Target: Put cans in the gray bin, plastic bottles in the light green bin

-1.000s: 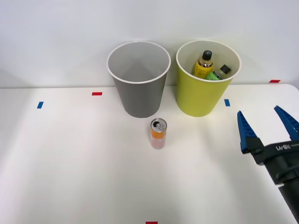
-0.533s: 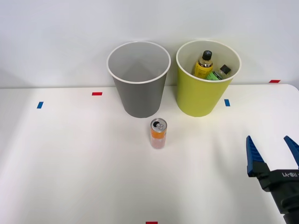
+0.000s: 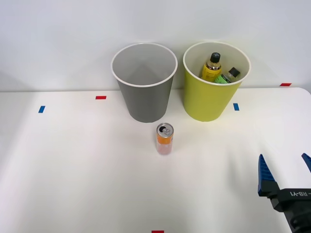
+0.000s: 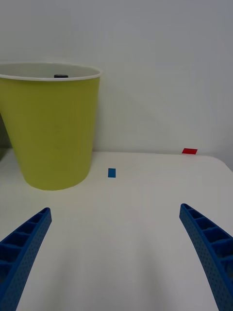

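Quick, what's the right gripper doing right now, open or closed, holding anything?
Right gripper: open, empty, above the table right of the orange can.

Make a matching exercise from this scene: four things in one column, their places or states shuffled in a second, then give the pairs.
1. orange can
2. yellow-label bottle
3. gray bin
4. right gripper

A. inside the light green bin
B. open, near the table's right front corner
C. upright on the table before the bins
D. nothing inside

Pairs: 1-C, 2-A, 3-D, 4-B
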`<state>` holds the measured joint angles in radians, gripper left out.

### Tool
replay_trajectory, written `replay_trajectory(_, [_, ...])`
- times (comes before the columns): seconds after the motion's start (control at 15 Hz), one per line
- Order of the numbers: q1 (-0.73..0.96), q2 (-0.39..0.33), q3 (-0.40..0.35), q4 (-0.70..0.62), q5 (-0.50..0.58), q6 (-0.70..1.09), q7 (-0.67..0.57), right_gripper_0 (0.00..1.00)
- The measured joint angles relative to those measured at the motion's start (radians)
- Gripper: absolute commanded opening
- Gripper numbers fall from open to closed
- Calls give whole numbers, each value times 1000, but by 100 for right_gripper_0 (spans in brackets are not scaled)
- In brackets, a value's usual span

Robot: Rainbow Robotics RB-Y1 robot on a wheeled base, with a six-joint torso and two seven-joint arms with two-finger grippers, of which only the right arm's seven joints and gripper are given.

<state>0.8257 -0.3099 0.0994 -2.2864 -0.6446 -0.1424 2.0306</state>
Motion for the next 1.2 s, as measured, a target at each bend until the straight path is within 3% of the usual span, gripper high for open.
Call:
replay_trajectory(0.33, [-7,133,11,27,104,20,-11,90])
replay_trajectory(0.6, [-8,124,26,33,152,17,-36,90])
replay_trajectory(0.8, [14,120,51,33,277,-24,-233,90])
replay_trajectory(1.07, [32,85,108,147,395,-276,-379,91])
replay_trajectory(1.2, [34,63,129,243,455,-422,-398,99])
